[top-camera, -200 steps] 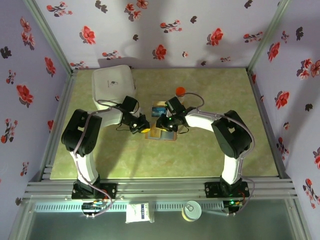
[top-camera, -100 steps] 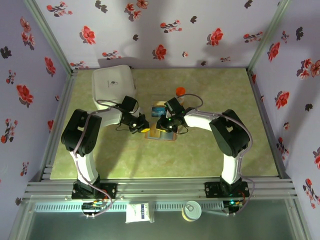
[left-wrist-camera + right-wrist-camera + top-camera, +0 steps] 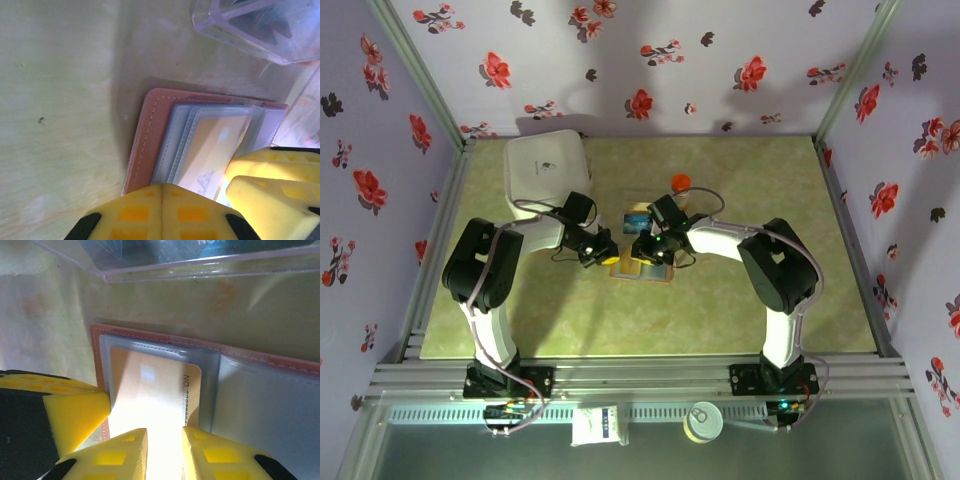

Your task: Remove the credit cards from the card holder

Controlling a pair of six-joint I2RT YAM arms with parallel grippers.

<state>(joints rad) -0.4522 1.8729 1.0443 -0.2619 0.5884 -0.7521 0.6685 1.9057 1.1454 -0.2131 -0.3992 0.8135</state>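
Observation:
The card holder lies open on the table; its brown rim and blue-grey panels show up close. A tan credit card sits partly in the left panel's pocket and appears again in the left wrist view. My right gripper hovers over that card, jaws a narrow gap apart and nothing clamped between them. My left gripper is shut, its tip at the holder's left edge. In the top view the left gripper and right gripper meet over the holder.
A clear plastic box with a teal card inside stands just behind the holder, close to both grippers. An orange-capped bottle is behind it, and a large white square container sits at the back left.
The right arm has stayed nearly still over the holder. The left arm and the holder look unmoved.

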